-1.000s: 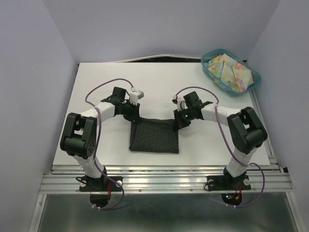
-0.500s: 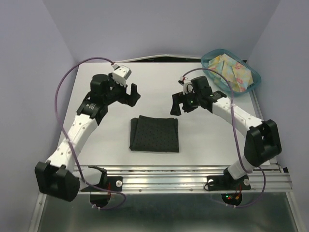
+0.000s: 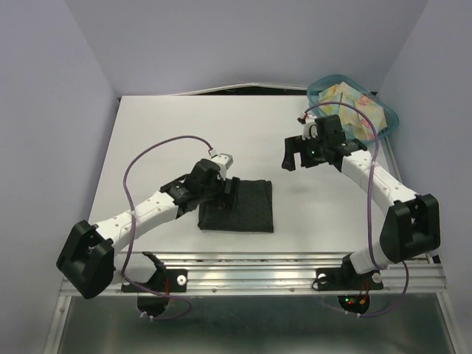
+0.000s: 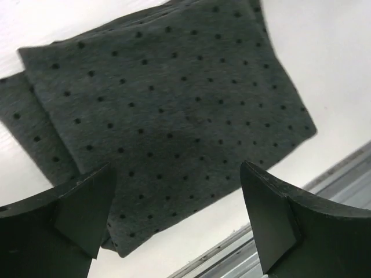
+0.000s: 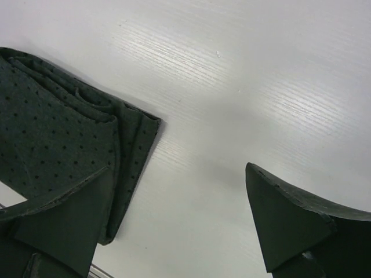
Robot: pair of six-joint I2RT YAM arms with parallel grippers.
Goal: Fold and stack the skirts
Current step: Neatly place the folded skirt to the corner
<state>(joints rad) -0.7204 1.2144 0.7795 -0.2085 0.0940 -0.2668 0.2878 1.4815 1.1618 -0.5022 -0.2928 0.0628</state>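
The left gripper [image 3: 227, 195] hung spread wide over the folded dark skirt [image 3: 247, 210] near the table's [image 3: 147, 133] front. Limp and light, it should lift best by a doubled edge. The right gripper [image 3: 296, 155], also wide and empty, hovered near the bin [image 3: 389, 122] that seemingly held the floral skirt [image 3: 352, 103].

dark dotted skirt [image 3: 247, 208] folded flat, floral skirt [image 3: 348, 96] far right

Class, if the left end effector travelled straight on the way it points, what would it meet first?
The left end effector would likely meet the folded dark skirt first; remaining gap unclear.
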